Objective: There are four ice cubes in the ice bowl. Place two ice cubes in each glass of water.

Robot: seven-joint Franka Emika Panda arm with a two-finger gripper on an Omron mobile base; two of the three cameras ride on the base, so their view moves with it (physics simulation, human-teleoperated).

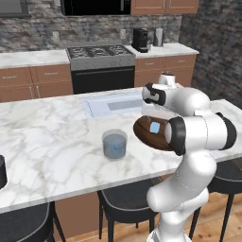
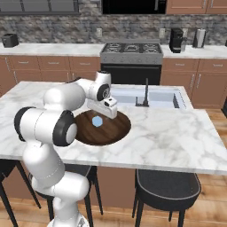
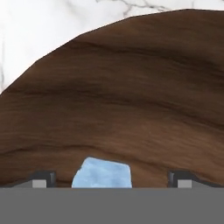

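We are hovering our gripper (image 3: 109, 177) low inside the ice bowl (image 3: 131, 87), its two fingertips (image 3: 41, 178) standing wide apart and closing on nothing. In the hand view one pale blue ice cube (image 3: 103, 174) is lying on the brown floor of the bowl directly between the tips, clear of both. From the right base view, we are seeing the gripper (image 2: 104, 111) dipping over the near-centre of the ice bowl (image 2: 119, 128), with an ice cube (image 2: 97, 121) resting just below and beside it; whether this is the same cube we cannot tell. The left base view is showing the ice bowl (image 1: 142, 131) sitting on the marble desk (image 1: 52, 146), an ice cube (image 1: 154, 127) showing within it under our arm. The see-through grey glass of water (image 1: 114, 144) is standing on the desk beside the bowl, apart from the gripper.
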